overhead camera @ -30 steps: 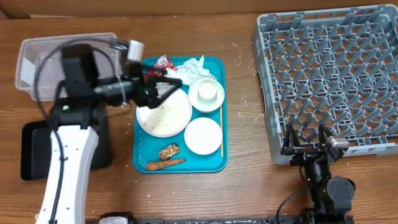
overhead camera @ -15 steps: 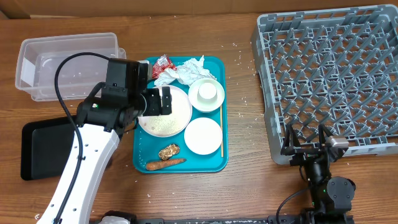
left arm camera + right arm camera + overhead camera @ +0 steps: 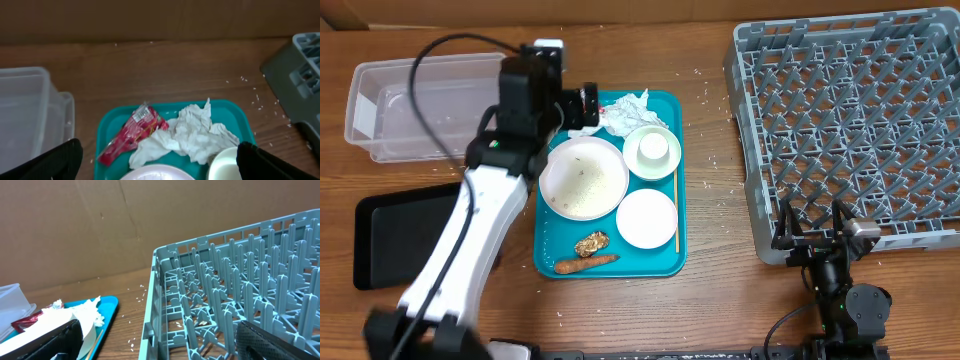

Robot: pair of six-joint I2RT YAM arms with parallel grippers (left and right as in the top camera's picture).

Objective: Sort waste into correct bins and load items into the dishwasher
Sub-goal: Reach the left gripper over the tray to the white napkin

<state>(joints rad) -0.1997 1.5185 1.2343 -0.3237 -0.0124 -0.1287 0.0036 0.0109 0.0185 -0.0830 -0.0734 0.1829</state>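
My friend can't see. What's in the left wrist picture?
A red wrapper and a crumpled white napkin lie on a teal tray, framed by the black fingers of the open left gripper. A clear bin stands at the left edge.

Lab mock-up: wooden table point(image 3: 720, 300), cardboard backdrop point(image 3: 75, 225), loose dishwasher rack point(image 3: 850, 120).
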